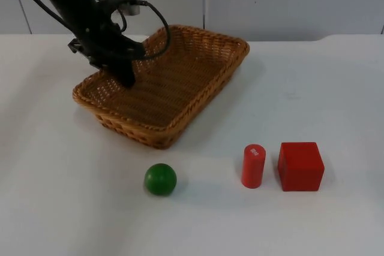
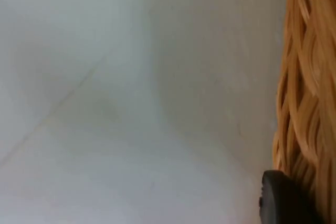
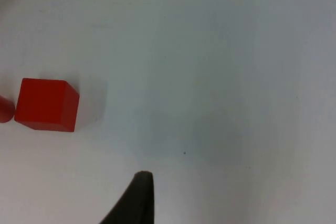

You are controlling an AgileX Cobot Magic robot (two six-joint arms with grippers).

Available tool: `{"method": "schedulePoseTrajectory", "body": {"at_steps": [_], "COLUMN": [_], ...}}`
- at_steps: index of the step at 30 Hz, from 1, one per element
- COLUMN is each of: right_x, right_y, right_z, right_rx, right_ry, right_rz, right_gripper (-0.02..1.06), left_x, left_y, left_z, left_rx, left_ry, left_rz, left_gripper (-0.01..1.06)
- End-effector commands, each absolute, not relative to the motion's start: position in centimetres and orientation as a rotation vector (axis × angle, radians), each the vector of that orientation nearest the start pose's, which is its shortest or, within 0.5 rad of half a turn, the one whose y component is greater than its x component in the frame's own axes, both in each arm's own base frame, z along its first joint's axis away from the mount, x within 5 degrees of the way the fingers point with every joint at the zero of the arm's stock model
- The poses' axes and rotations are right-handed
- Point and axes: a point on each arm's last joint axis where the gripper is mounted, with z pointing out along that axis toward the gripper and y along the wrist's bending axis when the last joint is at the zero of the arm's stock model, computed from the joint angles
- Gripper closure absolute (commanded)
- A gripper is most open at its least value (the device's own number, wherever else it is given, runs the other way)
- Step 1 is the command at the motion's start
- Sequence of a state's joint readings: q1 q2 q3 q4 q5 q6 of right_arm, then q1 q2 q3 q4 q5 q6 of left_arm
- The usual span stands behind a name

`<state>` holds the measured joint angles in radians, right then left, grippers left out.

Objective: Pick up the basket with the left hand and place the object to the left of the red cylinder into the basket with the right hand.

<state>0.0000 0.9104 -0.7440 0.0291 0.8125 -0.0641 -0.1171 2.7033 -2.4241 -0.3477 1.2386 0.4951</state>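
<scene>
Ball point(image 1: 160, 179), green, lies nearest on the white table point(image 1: 54, 208), with the red cylinder point(image 1: 253, 165) upright at its 3 o'clock and a red cube point(image 1: 300, 166) just beyond. Farther back, the left gripper point(image 1: 126, 76) reaches over the wicker basket point(image 1: 198, 70)'s rim at 10 o'clock; whether it pinches the rim I cannot tell.

The basket point(image 1: 180, 82) is tan-orange wicker — a tight woven pattern. The ball point(image 1: 160, 179) is green; the cylinder point(image 1: 253, 165) and cube point(image 1: 300, 166) are red. The table point(image 1: 336, 88) is white.
</scene>
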Motion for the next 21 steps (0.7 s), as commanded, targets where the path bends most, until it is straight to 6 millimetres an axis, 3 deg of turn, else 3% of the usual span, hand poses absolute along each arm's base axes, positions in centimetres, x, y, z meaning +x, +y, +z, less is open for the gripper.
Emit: {"method": "schedulePoseTrajectory", "body": {"at_steps": [1, 4, 5, 8, 9, 10, 14, 18, 21], "right_x": [16.7, 16.7, 16.7, 16.7, 16.7, 16.7, 16.6, 16.6, 16.6], "right_y": [0.1, 0.1, 0.1, 0.1, 0.1, 0.1, 0.1, 0.1, 0.1], "right_z": [30.3, 30.3, 30.3, 30.3, 30.3, 30.3, 30.2, 30.2, 30.2], "right_rx": [-0.069, -0.069, -0.069, -0.071, -0.071, -0.071, -0.07, -0.069, -0.069], "right_ry": [2.441, 2.439, 2.439, 2.439, 2.442, 2.442, 2.455, 2.454, 2.454], "right_rz": [-0.003, -0.003, -0.003, -0.006, -0.006, -0.006, -0.003, 0.0, 0.0], "right_gripper": [-0.01, -0.01, -0.01, -0.01, -0.01, -0.01, -0.01, -0.01, -0.01], "left_x": [53.2, 53.3, 53.3, 53.0, 52.6, 52.6, 50.8, 49.3, 48.1], "left_y": [-9.1, -8.3, -8.3, -7.7, -7.6, -7.6, -7.6, -7.5, -7.2], "left_z": [11.1, 14.3, 14.3, 19.1, 21.9, 21.9, 27.9, 30.1, 30.3], "left_rx": [0.691, 0.542, 0.542, 0.442, 0.443, 0.443, 0.439, 0.432, 0.438], "left_ry": [2.786, 2.766, 2.766, 2.685, 2.636, 2.636, 2.545, 2.532, 2.564], "left_rz": [-0.438, -0.452, -0.452, -0.512, -0.489, -0.489, -0.464, -0.479, -0.474], "left_gripper": [1.05, 1.05, 1.05, 1.05, 1.05, 1.05, 1.05, 1.05, 1.05]}}
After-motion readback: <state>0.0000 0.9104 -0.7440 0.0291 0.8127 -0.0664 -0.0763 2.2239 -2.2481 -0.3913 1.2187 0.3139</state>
